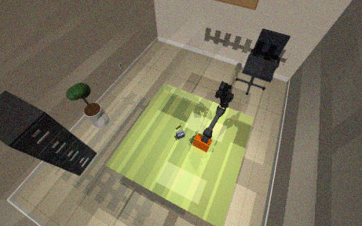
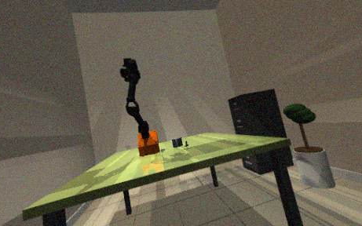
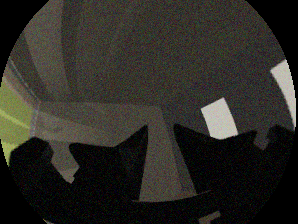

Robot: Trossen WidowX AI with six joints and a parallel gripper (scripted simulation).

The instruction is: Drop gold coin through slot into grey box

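Note:
The grey box [image 1: 180, 134] [image 2: 177, 142] sits on the green table [image 1: 156, 157] [image 2: 109, 173], just left of the arm's orange base [image 1: 202, 142] [image 2: 148, 143]. The coin in its dark holder [image 1: 178, 126] [image 2: 186, 143] stands right beside the box and is too small to make out in detail. My gripper [image 1: 224, 92] [image 2: 129, 64] [image 3: 160, 127] is raised high above the table on the stretched arm, far from both. In the wrist view the two dark fingers stand partly apart with only the walls and ceiling showing between them. Neither the coin nor the box shows in that view.
A potted plant [image 1: 85, 103] [image 2: 305, 149] and a black filing cabinet [image 1: 38, 135] [image 2: 260, 125] stand on the floor beside the table. A black office chair [image 1: 264, 56] stands behind the arm near the wall.

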